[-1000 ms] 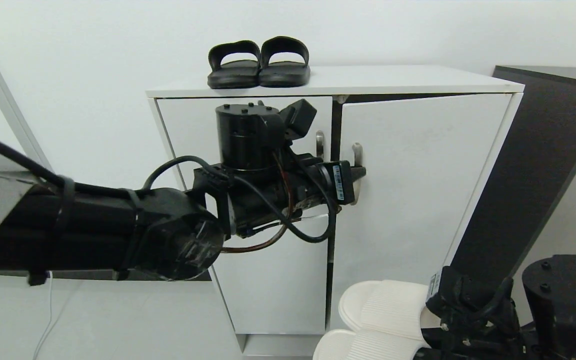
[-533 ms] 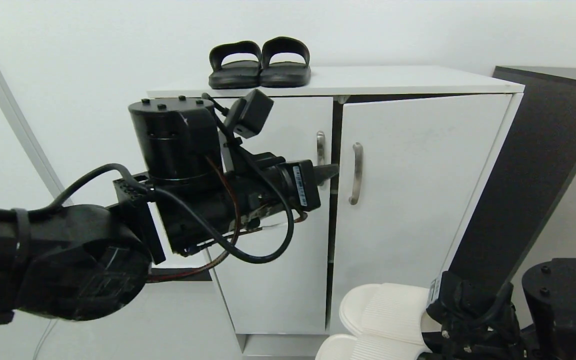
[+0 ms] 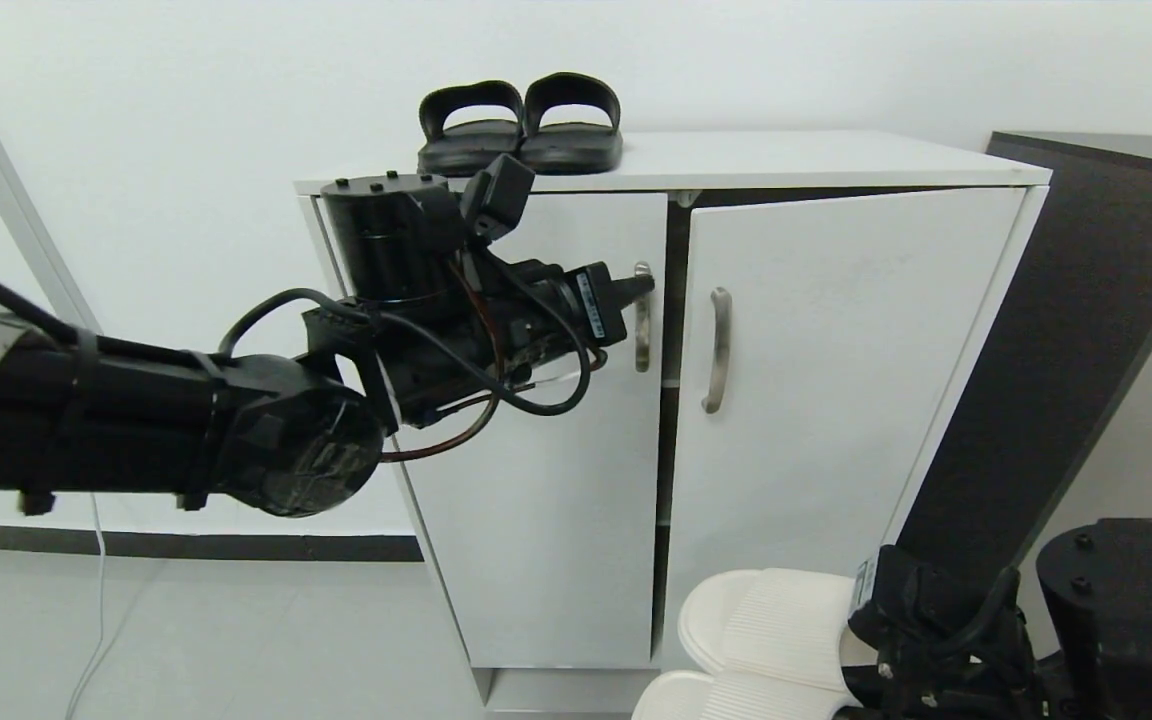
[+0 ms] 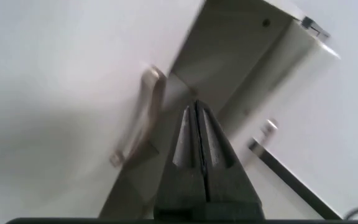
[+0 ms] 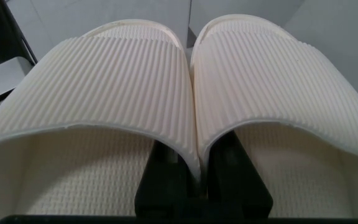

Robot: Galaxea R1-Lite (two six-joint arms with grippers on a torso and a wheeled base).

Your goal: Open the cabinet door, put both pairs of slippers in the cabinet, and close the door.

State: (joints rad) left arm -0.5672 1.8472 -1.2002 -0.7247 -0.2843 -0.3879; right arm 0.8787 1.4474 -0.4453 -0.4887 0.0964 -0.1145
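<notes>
1. White wall is backing the white cabinet in the head view. Its right door is standing slightly ajar, and its left door is seeming shut. Black slippers are sitting side by side on the cabinet's top, near its front edge. The left gripper is hanging at the top of the left door's handle. White slippers, ribbed and soft-looking, are hanging low before the cabinet's right door, in the right gripper.
2. From the left wrist, the left gripper is showing its fingers pressed together. They are pointing at the dark gap between the cabinet doors, just beside the handle; I cannot tell whether they are touching it. Nothing is clasping the handle, so a pull is likely risking a slip.
3. From the right wrist, the right gripper is pinching the adjoining strap walls of the white slippers. That thin pinch is carrying both, so a swing is risking a drop.
</notes>
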